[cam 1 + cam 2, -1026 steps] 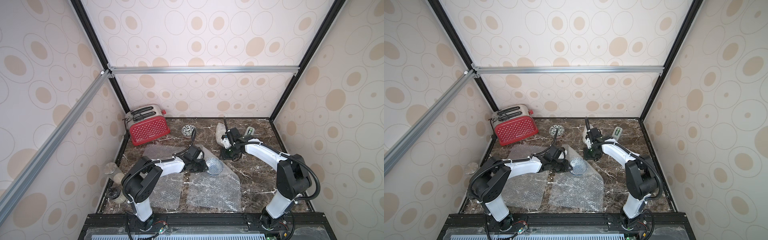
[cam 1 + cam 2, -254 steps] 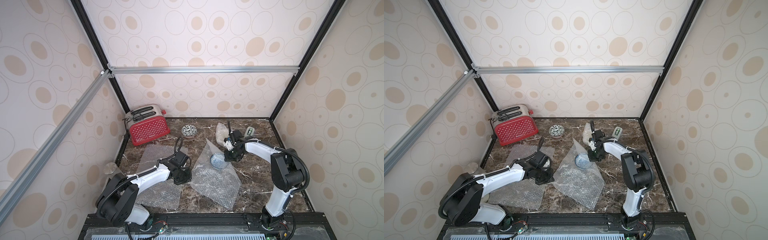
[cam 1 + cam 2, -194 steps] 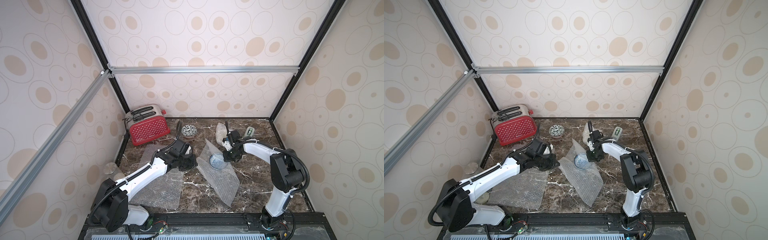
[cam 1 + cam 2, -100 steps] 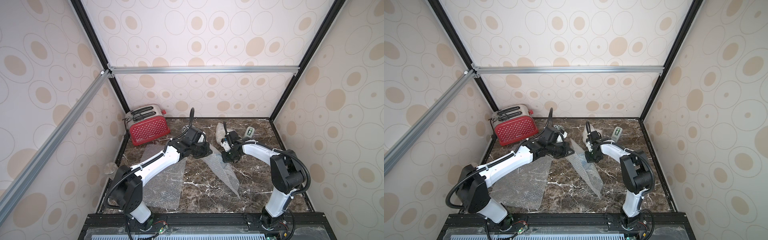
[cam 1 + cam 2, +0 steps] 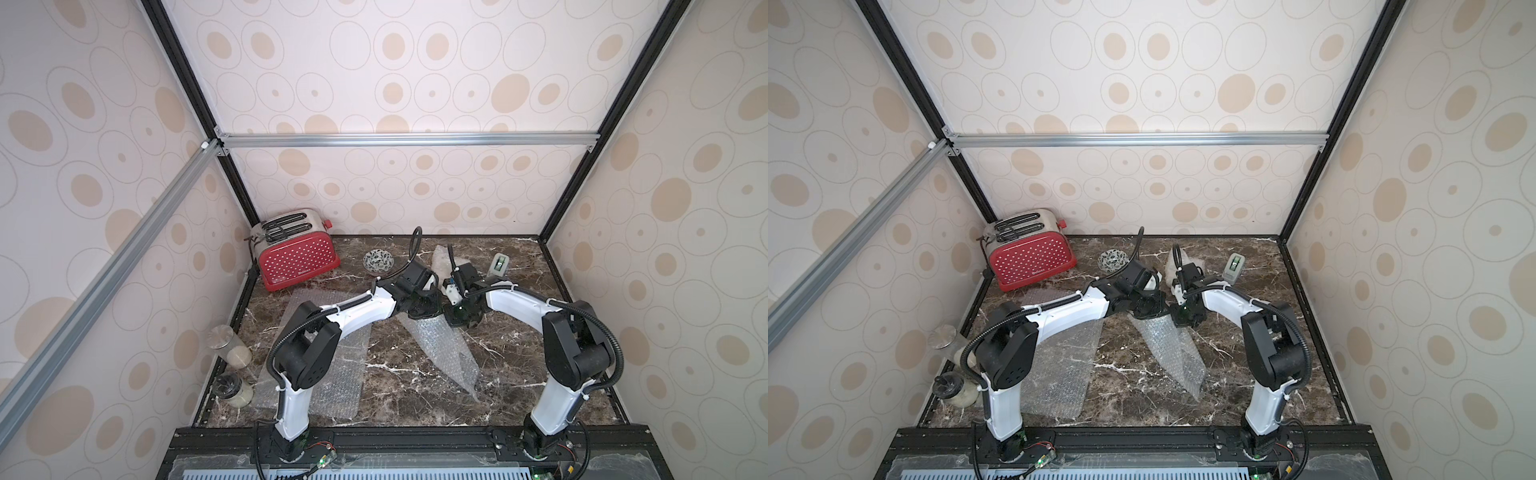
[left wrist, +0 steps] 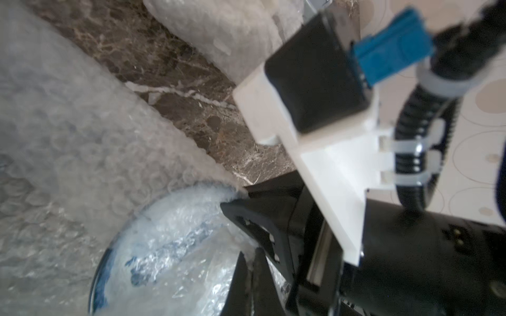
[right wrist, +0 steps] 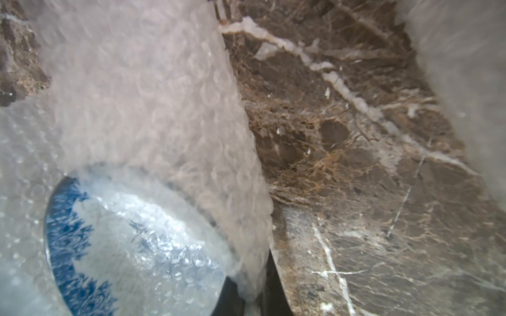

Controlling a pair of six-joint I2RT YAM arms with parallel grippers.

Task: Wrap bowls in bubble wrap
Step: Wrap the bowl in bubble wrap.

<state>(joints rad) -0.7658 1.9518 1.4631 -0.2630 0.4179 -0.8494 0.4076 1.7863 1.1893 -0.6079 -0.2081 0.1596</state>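
1. blue bowl (image 7: 65, 219): unseen in both top views, buried under the two wrists mid-frame; wrist views show it partly covered by folded bubble wrap (image 7: 150, 95), edge-cropped.
2. left gripper (image 6: 250, 273): fingertips blurred, cut by the edge, pinching the wrap.
3. right gripper (image 7: 253, 298): cropped dark slivers nipping wrap; whether the bowl rim is inside is unclear.
4. wrapped bundle (image 5: 441, 259), upper centre: contents unreadable.
5. grey device (image 5: 500, 266) right of it: too small to identify.

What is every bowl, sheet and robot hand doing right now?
left hand: shut on the folded sheet.
right hand: shut on the folded sheet.
folded sheet: pulled up over the blue bowl.
blue bowl: upright, partly covered by wrap.
flat sheet: lying spread out.
leaf bowl: bare, upright.
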